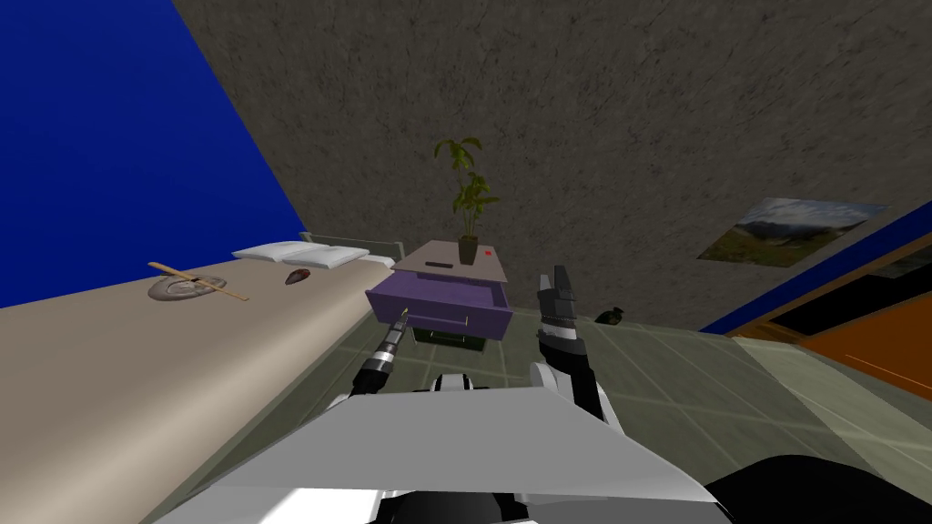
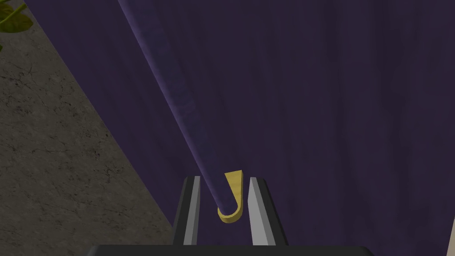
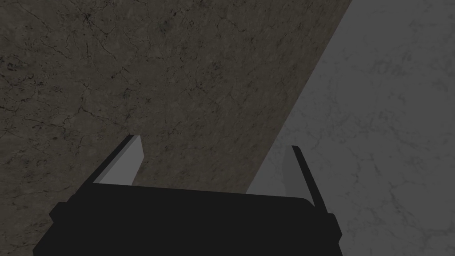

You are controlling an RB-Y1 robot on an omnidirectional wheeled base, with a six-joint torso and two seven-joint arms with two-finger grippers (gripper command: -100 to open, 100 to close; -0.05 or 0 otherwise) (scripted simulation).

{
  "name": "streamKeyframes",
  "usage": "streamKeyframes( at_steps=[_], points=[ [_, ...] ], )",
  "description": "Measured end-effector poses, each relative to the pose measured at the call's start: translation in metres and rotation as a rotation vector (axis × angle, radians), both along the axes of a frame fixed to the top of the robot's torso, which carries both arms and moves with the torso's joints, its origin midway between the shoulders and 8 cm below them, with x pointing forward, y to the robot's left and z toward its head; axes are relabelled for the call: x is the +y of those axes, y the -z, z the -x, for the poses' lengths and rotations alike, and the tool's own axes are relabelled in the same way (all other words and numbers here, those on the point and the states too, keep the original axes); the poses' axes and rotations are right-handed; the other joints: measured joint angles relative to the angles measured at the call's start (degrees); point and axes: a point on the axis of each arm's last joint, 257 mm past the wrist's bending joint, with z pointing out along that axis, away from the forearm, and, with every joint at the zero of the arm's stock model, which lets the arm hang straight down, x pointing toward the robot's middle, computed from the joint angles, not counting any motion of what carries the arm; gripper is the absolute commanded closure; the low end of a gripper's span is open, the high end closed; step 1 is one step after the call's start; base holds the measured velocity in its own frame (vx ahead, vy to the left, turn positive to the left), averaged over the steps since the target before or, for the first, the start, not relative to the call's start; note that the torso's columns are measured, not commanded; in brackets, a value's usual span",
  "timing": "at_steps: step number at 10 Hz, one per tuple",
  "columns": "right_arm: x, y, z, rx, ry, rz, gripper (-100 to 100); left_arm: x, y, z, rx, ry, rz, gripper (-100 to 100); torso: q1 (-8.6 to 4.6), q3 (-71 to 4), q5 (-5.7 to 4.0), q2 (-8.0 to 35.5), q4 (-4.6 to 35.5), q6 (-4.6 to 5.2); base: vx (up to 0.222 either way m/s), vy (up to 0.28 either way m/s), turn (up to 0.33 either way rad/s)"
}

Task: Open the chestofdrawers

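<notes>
Two fingers (image 2: 192,209) of the left end effector (image 2: 224,180) straddle the yellow handle (image 2: 233,195) dead ahead on the purple drawer (image 1: 441,305), which juts toward the robot from the chest of drawers (image 1: 437,253) beside the bed (image 1: 136,364), while the right end effector (image 1: 555,284) hovers open, farther off.

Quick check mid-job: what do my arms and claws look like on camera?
The left claw and right claw each have two thin, light grey blade fingers on a dark box. The left forearm and right forearm are dark with pale bands.
</notes>
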Motion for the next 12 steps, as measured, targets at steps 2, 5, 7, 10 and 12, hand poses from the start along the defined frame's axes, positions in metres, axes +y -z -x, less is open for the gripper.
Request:
streamKeyframes(
  at_steps=[2, 5, 7, 10, 12],
  points=[
    [0.000, 0.000, 0.000, 0.000, 0.000, 0.000, 0, -0.001, 0.000, 0.005, 0.002, 0.004, -0.001, -100, -0.01, 0.0, 0.01, 0.0, 0.0, 0.00, -0.168, 0.012, 0.016],
    [0.000, 0.000, 0.000, 0.000, 0.000, 0.000, 0, 0.003, -0.010, 0.007, 0.006, 0.001, -0.003, -100, -0.18, -0.4, -0.11, -0.6, 0.0, 0.10, 0.035, -0.007, -0.012],
    [0.000, 0.000, 0.000, 0.000, 0.000, 0.000, 0, 0.004, -0.023, 0.008, 0.003, 0.000, -0.004, -100, -0.11, 0.0, -0.07, 0.0, 0.1, 0.07, 0.028, -0.004, -0.010],
    [0.000, 0.000, 0.000, 0.000, 0.000, 0.000, 0, 0.005, -0.041, 0.010, 0.001, -0.003, -0.005, -100, -0.12, 0.0, -0.07, 0.1, 0.2, 0.05, 0.001, -0.005, -0.013],
    [0.000, 0.000, 0.000, 0.000, 0.000, 0.000, 0, 0.007, -0.044, 0.013, 0.017, -0.006, -0.004, -100, -0.23, 0.1, -0.22, 0.2, 0.4, 0.03, 0.001, -0.003, -0.004]
  ],
)
